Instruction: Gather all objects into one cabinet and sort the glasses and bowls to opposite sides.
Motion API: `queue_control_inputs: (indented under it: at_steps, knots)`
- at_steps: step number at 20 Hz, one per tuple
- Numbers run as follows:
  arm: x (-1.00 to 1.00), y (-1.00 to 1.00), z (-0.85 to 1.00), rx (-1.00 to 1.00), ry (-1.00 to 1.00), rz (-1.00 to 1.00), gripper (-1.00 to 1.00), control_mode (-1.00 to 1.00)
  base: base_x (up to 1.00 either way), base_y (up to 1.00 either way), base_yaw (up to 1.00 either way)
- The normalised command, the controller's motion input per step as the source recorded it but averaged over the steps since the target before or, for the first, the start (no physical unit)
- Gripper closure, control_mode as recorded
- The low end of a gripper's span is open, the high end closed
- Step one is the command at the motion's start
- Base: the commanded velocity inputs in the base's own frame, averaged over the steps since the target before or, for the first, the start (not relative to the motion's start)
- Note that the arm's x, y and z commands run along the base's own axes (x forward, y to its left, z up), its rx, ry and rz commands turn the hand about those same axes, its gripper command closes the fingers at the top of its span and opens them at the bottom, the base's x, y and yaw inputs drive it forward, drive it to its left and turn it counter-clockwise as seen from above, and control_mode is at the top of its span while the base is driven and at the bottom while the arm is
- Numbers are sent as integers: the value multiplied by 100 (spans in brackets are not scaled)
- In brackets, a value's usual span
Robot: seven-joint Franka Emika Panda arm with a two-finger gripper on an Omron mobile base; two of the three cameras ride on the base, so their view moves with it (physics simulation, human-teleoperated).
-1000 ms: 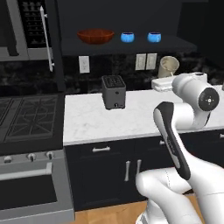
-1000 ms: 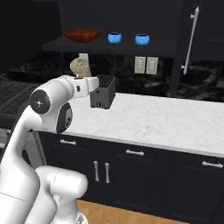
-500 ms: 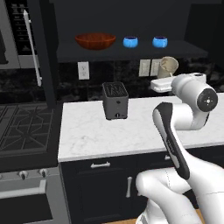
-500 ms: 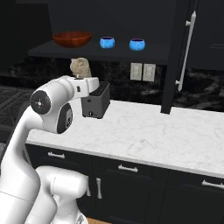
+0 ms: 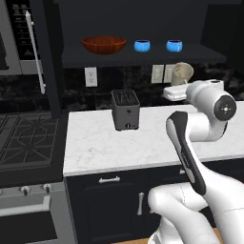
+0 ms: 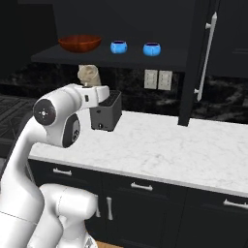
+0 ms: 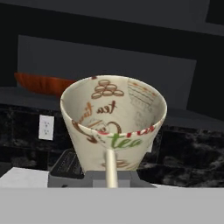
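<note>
Cabinet (image 5: 143, 56) shelf already carries the reddish-brown bowl (image 5: 104, 45) and two blue bowls (image 5: 142, 45) leftward, so my gripper (image 5: 177, 90), clamped on the beige tumbler (image 5: 182, 73), holds it raised below the shelf's free right end.

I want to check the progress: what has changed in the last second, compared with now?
The base has driven, so the whole scene grew larger and shifted down in both base views; this is camera movement. The tool stays shut on the beige tumbler, raised below the cabinet shelf. The reddish-brown bowl, two blue bowls and toaster kept their places.
</note>
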Motion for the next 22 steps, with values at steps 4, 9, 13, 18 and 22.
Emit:
queue_control_inputs:
  at_steps: [4,9,13,18,22]
  knots:
    - [45,-1,15,0,32,0,100,-100,0,0,0]
    - [15,0,39,0,32,0,100,-100,0,0,0]
    - [0,0,32,-5,7,0,100,-100,0,0,0]
    - [18,0,3,-16,-1,0,100,-100,0,0,0]
    - [56,0,0,-17,-15,0,100,-100,0,0,0]
